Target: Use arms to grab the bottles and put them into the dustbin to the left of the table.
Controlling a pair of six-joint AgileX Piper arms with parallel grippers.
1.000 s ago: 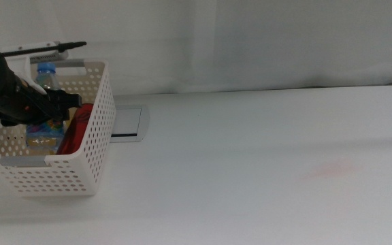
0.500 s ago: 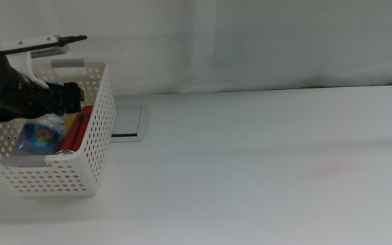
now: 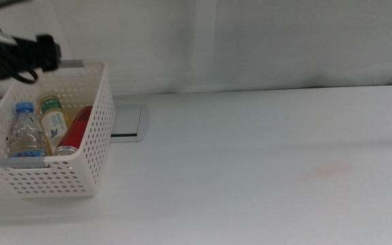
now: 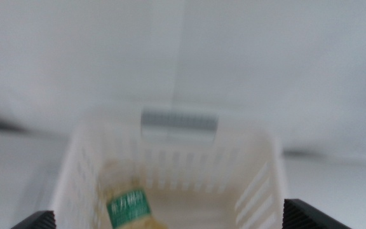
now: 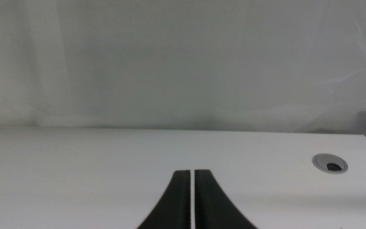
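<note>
Middle cam: I've got the water bottle, tea bottle and can all in the bin, left gripper blurred above its back rim. Left wrist: jaws spread wide, only the tea label visible. Right wrist: right gripper closed over bare table.

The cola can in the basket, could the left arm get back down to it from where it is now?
Probably yes. The left gripper hangs open above the basket, whose top is uncovered, and the cola can lies at the near side beside the tea bottle.
</note>
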